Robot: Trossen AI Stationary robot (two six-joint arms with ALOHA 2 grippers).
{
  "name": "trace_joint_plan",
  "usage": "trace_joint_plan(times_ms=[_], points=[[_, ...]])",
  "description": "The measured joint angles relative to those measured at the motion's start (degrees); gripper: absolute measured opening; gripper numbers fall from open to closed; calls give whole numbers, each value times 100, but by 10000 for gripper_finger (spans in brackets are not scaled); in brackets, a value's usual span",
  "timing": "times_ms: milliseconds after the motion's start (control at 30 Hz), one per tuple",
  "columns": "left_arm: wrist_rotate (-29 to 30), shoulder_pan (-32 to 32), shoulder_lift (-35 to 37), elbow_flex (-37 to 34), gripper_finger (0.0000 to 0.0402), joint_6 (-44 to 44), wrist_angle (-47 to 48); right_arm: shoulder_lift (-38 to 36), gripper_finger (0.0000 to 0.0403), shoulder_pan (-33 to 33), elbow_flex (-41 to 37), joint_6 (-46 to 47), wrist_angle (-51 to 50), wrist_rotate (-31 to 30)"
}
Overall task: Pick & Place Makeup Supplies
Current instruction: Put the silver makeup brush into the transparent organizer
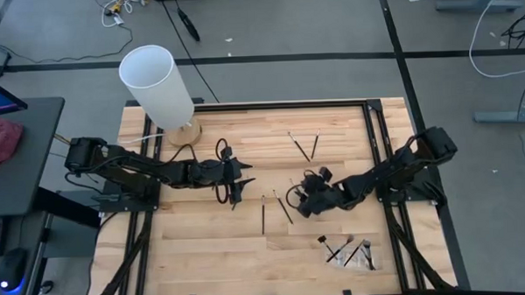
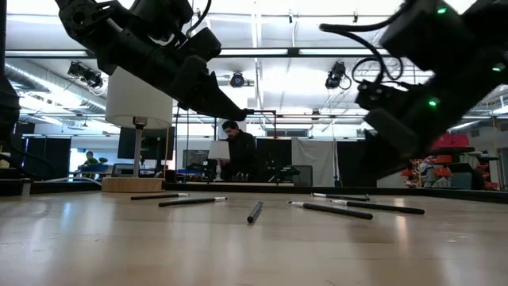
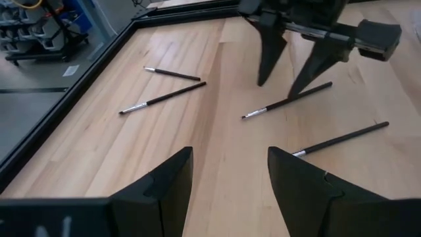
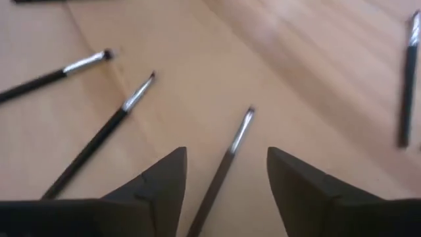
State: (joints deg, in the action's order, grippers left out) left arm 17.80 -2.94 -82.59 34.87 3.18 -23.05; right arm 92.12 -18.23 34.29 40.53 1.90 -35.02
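1. Brushes are scattered loose all over the wooden bench. None is picked up.
2. Two thin ones lie in a V near the far edge, two more sit around the middle, and a small cluster with pale ferrules lies near the front right.
3. Left gripper hangs over the bench left of centre, jaws apart, nothing between them. Its wrist camera looks past its own fingers at four brushes on the wood, with the other arm's gripper farther off.
4. Right gripper is low over the middle of the bench, just right of the two middle brushes. Jaws are apart here too, and empty.
5. From the right wrist, one brush lies on the wood pointing straight into the gap between the two dark fingers. It's not clamped. Two more brushes lie off to the side, and another near the frame edge.
6. Big white cylinder stands on a wooden base at the far left corner of the bench, well apart from both grippers.
7. Low camera shows the brushes lying flat, with both arms above them and a person in the room behind.
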Motion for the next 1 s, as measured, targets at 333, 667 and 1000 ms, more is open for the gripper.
trace_joint_plan(times_ms=[333, 667, 1000], points=[[-2, 0, 0, 0, 199, -4, -2, 930, 178, -327, -257, 91, 1012, -696], [-140, -2, 0, -2, 199, -68, -13, 1700, 119, -222, -288, 126, 1956, -1050], [-262, -4, 0, -2, 199, -81, -11, 1711, 64, -176, -673, 109, 2623, -950]])
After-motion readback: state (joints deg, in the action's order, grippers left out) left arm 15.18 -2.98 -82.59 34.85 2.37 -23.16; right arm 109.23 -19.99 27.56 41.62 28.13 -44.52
